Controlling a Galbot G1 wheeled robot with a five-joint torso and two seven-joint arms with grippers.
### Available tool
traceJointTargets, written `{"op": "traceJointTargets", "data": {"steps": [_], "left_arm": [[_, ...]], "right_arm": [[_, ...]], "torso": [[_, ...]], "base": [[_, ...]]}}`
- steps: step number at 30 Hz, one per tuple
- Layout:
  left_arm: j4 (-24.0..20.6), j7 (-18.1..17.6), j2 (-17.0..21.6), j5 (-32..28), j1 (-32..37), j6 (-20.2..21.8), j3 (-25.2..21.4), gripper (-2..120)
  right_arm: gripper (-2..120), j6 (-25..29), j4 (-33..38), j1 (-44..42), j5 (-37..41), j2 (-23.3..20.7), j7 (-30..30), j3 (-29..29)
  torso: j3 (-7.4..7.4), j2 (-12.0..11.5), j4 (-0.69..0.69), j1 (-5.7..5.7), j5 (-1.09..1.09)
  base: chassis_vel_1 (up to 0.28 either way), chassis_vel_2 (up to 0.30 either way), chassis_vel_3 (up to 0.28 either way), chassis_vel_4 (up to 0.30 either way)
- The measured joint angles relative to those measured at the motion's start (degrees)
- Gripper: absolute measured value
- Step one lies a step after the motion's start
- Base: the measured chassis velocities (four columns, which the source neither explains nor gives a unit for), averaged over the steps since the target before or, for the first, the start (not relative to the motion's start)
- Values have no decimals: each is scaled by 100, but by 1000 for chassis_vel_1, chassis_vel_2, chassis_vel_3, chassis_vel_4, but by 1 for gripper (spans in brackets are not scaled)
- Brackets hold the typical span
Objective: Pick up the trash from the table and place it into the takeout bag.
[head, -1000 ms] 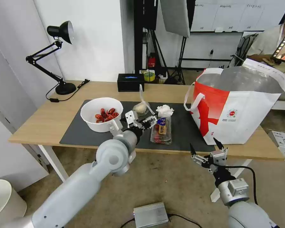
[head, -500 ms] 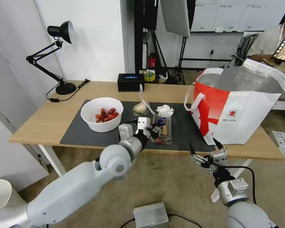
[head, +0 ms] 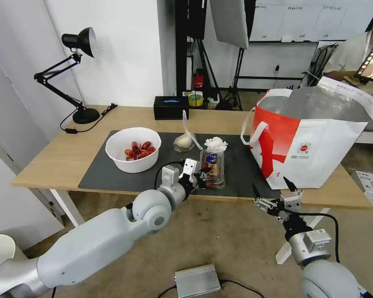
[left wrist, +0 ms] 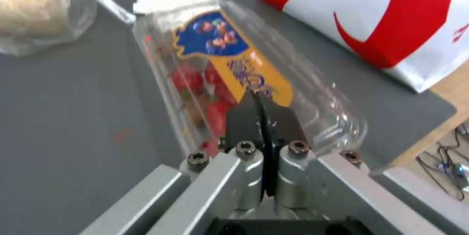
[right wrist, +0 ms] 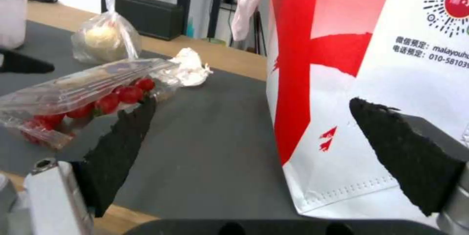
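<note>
The right gripper (head: 276,194) is held at the table's near edge, its fingers spread wide with nothing between them, just in front of the takeout bag (head: 319,159).

The left gripper (head: 194,171) is seen at the near end of the clamshell (head: 212,167), which lies on the dark mat (head: 112,176) of the table (head: 58,155). In the left wrist view the dark fingertips (left wrist: 261,118) are pressed together above the clamshell; the grip is judged to be empty, and the container lies flat on the mat.

Step in hand, as judged: taking hold of the clamshell for transfer to the bag. A slow, level lift is advised, since the flexible plastic could slip or hinge open and spill the red bits. The bag's tall rim must be cleared before release.

Beyond the clamshell, the crumpled tissue (head: 216,143) is touching its far end. The knotted bag (head: 184,141) and the white bowl (head: 132,150) are still on the mat, further left.
</note>
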Motion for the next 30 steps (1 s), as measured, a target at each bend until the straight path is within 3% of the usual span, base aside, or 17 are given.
{"op": "traceJointTargets", "data": {"steps": [10,15,17,18,22,30], "left_arm": [[105,106,101,49,-4,188,139,0],[144,96,101,19,-7,189,202,0],[167,82,113,-8,-19,187,265,0],[167,82,113,-8,-19,187,265,0],[164,61,144,-78,-17,174,312,0],[76,-13,212,-160,13,154,296,0]], "right_arm": [[100,-64,-10,127,337,-89,-2,-10],[100,-390,195,361,1406,-196,80,-13],[100,-686,342,740,2389,-281,261,-123],[100,-686,342,740,2389,-281,261,-123],[100,-1013,409,1376,3845,-367,621,-441],[100,-1191,251,2048,5007,-358,882,-754]], "torso": [[0,0,0,0,0],[0,0,0,0,0],[0,0,0,0,0],[0,0,0,0,0],[0,0,1,0,0],[0,0,0,0,0]], "base": [[0,0,0,0],[0,0,0,0],[0,0,0,0],[0,0,0,0],[0,0,0,0],[0,0,0,0]]}}
